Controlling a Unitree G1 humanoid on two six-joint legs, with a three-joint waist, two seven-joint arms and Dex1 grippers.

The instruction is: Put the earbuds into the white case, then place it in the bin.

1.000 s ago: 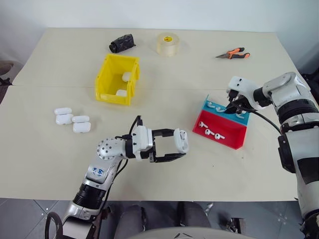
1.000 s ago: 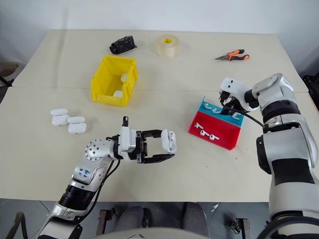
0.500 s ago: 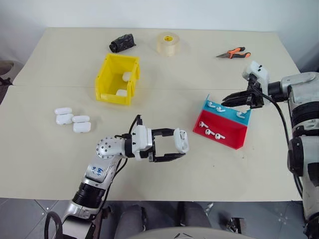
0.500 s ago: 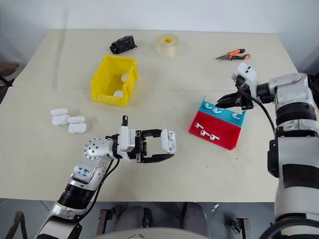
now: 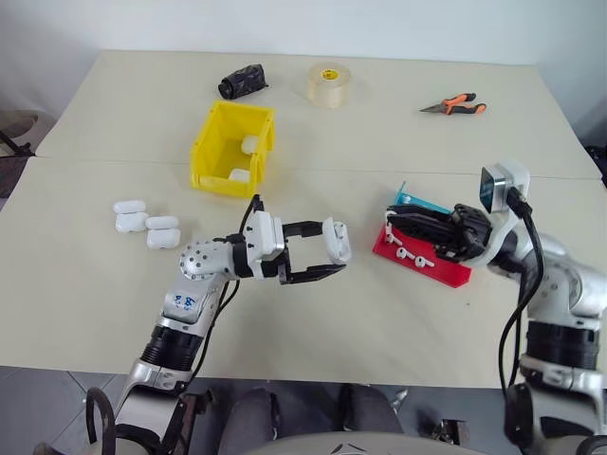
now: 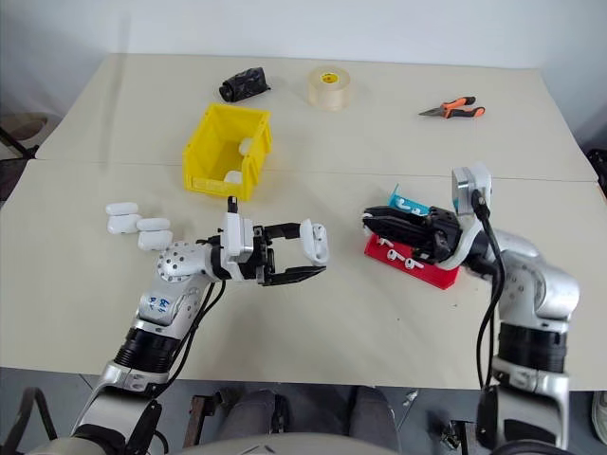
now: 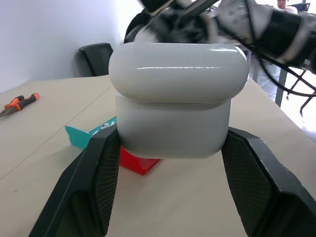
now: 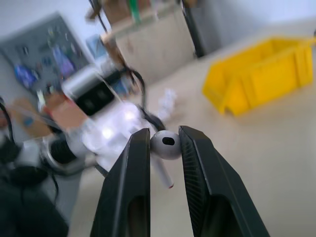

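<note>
My left gripper [image 5: 334,252] is shut on the white case [image 5: 338,241], holding it above the table's middle. In the left wrist view the case [image 7: 177,98] sits between both black fingers [image 7: 98,173]. My right gripper [image 5: 391,216] points left toward the case from a short gap away. It is shut on one earbud [image 8: 166,144], stem hanging down. More earbuds [image 5: 410,254] lie in the red and blue tray [image 5: 446,273], partly hidden behind the right gripper. The yellow bin [image 5: 205,142] stands farther back on the left with two white cases [image 5: 239,175] inside.
Two spare white cases [image 5: 144,223] lie at the left of the table. Along the far edge sit a black bundle [image 5: 242,81], a tape roll [image 5: 329,83] and orange pliers [image 5: 453,103].
My right gripper left the tray's far side and swung in over it, turning to point at the case with an earbud held. The left gripper kept its hold on the case, drifting only slightly.
</note>
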